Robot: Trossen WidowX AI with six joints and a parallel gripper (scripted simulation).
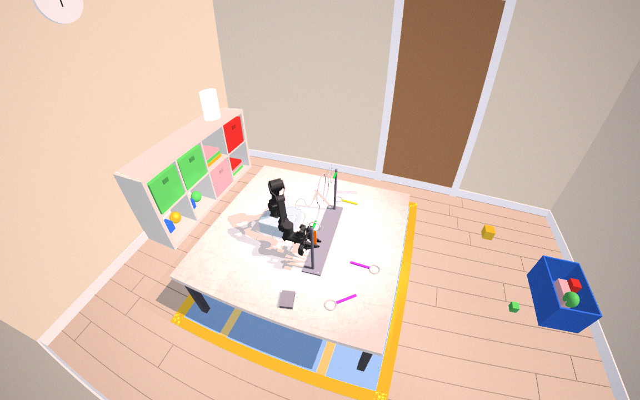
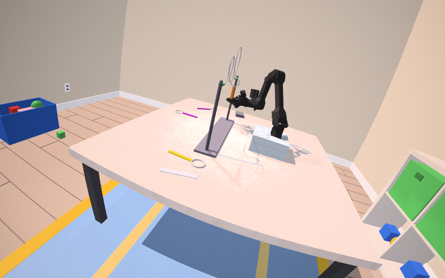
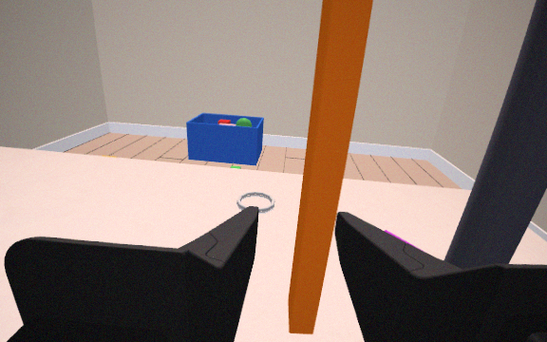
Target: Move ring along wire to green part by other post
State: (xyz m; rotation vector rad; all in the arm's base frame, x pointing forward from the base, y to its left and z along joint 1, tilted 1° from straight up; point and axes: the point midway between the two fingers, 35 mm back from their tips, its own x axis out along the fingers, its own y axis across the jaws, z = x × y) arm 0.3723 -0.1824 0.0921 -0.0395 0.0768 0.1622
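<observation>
The ring (image 1: 320,226) (image 2: 239,82) hangs around the green part by the near post (image 1: 311,253) (image 3: 516,133), which is the far post in the exterior view. Its orange handle (image 1: 315,236) (image 2: 233,92) (image 3: 335,119) points down. My gripper (image 1: 318,243) (image 2: 229,100) (image 3: 296,219) is partly open around the lower handle. In the wrist view the handle stands between the fingers, closer to the right one, with a gap at the left. The ring is outside the wrist view. The grey wire rises in tall loops toward the other post (image 1: 335,191) (image 2: 214,114), with its green part (image 1: 334,175) (image 2: 223,84) at the top.
Both posts stand on a grey base (image 1: 329,228) (image 2: 213,136). The near post is just right of my right finger in the wrist view. Two magenta-handled rings, a yellow-handled ring (image 2: 179,155), a white strip (image 2: 179,173) and a grey block (image 1: 286,299) lie on the table.
</observation>
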